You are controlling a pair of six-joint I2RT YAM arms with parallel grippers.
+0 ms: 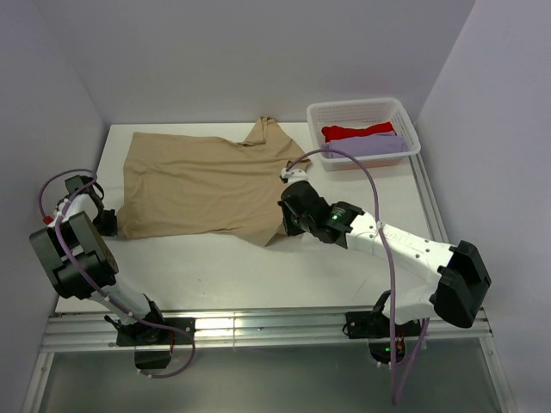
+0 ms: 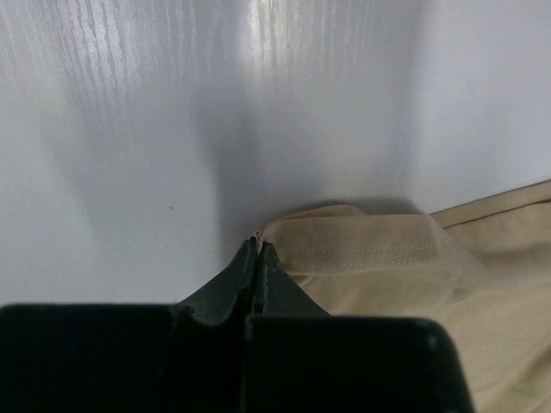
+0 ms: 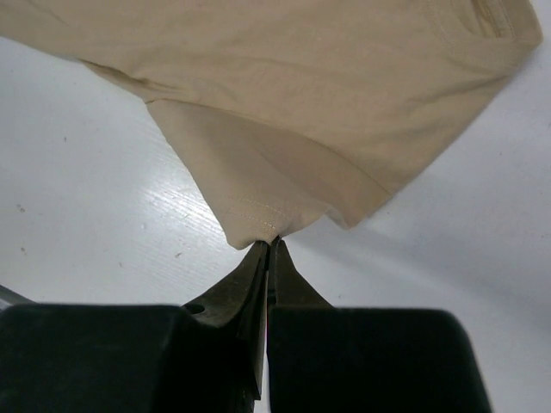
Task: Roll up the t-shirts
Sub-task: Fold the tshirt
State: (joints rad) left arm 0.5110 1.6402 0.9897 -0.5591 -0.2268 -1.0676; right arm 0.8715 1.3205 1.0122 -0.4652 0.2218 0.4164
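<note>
Left claw [image 2: 258,245] and right claw [image 3: 274,243] each pinch tan t-shirt [image 1: 198,185] corners, gripped cloth hidden.

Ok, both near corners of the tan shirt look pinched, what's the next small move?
Probably raise both corners a little, together. The left end effector and right end effector are each shut on a near corner of the tan t-shirt, which lies spread on the table; an even lift should start the roll without skewing it.
</note>
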